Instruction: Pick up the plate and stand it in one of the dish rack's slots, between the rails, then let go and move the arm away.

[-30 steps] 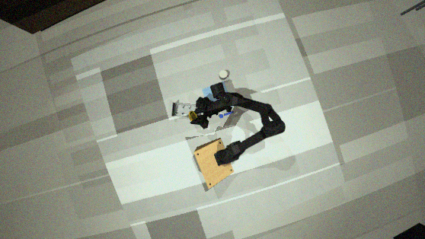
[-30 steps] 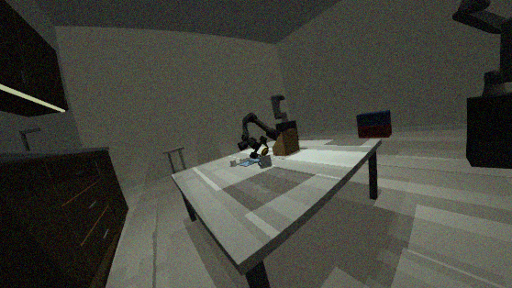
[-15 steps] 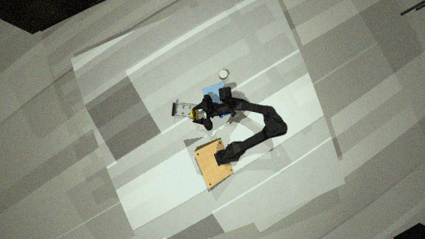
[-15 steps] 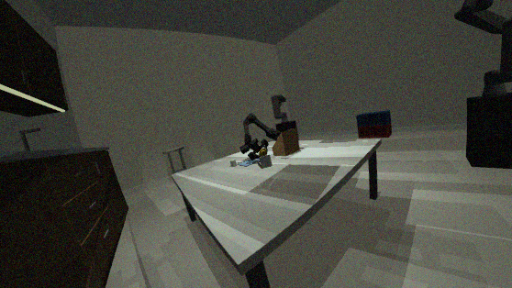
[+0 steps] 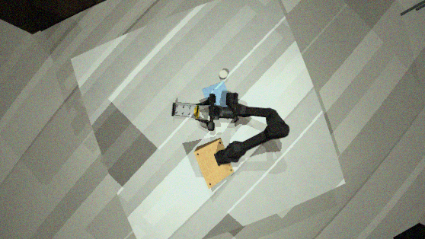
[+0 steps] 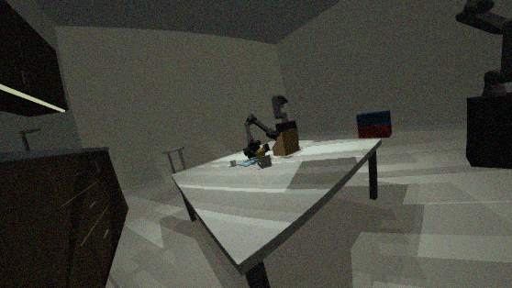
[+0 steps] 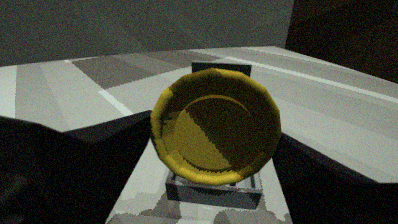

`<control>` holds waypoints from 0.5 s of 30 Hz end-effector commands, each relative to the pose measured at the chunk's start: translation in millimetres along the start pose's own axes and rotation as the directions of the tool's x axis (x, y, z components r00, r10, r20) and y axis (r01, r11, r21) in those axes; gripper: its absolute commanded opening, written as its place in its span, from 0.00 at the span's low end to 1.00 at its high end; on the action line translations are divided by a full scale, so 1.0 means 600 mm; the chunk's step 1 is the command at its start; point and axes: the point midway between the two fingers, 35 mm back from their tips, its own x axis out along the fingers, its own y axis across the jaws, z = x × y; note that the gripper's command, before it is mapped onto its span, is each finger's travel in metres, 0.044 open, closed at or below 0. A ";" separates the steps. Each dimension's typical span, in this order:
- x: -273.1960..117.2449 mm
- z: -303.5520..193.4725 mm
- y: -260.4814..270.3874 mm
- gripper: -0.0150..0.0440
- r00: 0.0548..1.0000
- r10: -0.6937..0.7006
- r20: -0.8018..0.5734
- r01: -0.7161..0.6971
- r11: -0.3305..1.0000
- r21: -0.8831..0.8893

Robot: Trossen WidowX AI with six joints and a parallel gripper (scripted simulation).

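Observation:
The yellow plate (image 5: 196, 112) (image 6: 261, 151) (image 7: 200, 132) is held upright, its face toward the wrist camera and its edge seen nearly end-on from above. My gripper (image 5: 197, 112) (image 7: 214, 128) is shut on the plate, with one dark finger at each side of its rim. The grey dish rack (image 5: 174, 109) (image 6: 264, 162) (image 7: 215, 194) stands on the table just beyond and below the plate in the wrist view. From above, the plate is at the rack's end nearest the arm. The plate hides most of the slots in the wrist view, and I cannot tell whether its lower rim is between rails.
A light blue cloth-like sheet (image 5: 212, 90) (image 6: 248, 162) lies beside the rack, partly under the arm. A small whitish round object (image 5: 223, 74) (image 6: 233, 163) stands past it. The arm's base is on a wooden block (image 5: 214, 167) (image 6: 286, 143).

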 end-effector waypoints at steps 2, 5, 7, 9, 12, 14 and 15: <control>-0.010 -0.001 -0.002 0.25 0.997 -0.060 0.057 0.066 0.991 -0.119; -0.010 -0.001 -0.002 0.25 0.996 -0.062 0.059 0.069 0.990 -0.123; -0.010 -0.001 -0.002 0.25 0.996 -0.062 0.059 0.069 0.990 -0.123; -0.010 -0.001 -0.002 0.25 0.996 -0.062 0.059 0.069 0.990 -0.123; -0.010 -0.001 -0.002 0.25 0.996 -0.062 0.059 0.069 0.990 -0.123; -0.009 -0.001 -0.002 0.25 0.996 -0.062 0.058 0.069 0.990 -0.123; -0.006 -0.001 -0.002 0.25 0.996 -0.061 0.057 0.068 0.990 -0.122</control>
